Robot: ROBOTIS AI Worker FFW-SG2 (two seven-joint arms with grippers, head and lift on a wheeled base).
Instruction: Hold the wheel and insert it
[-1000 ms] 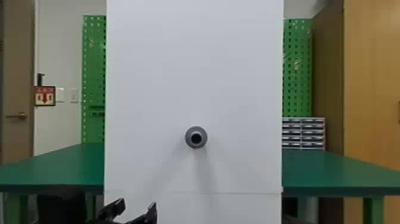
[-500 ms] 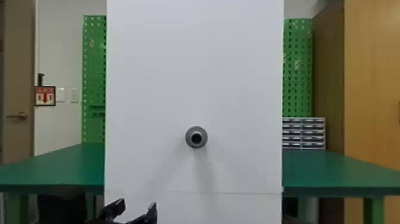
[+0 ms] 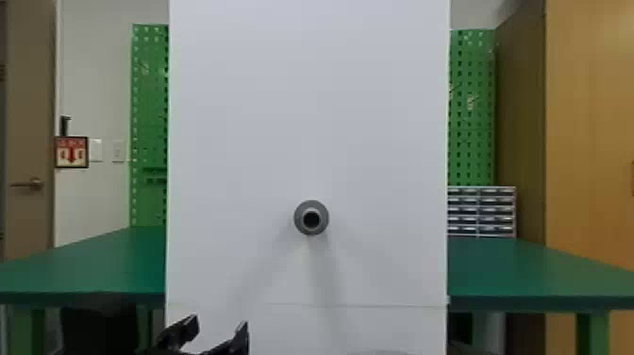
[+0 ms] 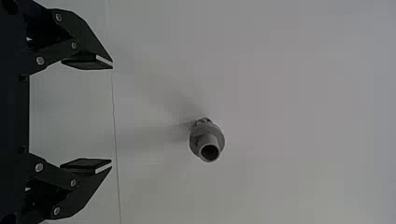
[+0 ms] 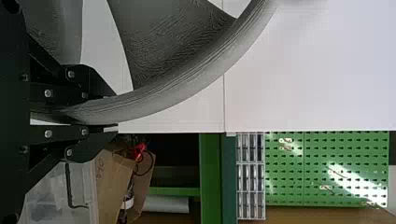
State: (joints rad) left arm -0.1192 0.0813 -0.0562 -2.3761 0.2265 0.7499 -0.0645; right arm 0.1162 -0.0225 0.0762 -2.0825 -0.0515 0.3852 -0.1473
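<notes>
I can see the grey wheel (image 5: 187,88) in front of the white board (image 3: 306,118), its rim pinched between the fingers of the right claw (image 5: 116,112). The left claw (image 3: 220,323) is spread wide before the board's lower left part. A round grey peg (image 3: 320,229) sticks out of the board, and the green counter (image 3: 533,274) shows on both sides of it.
</notes>
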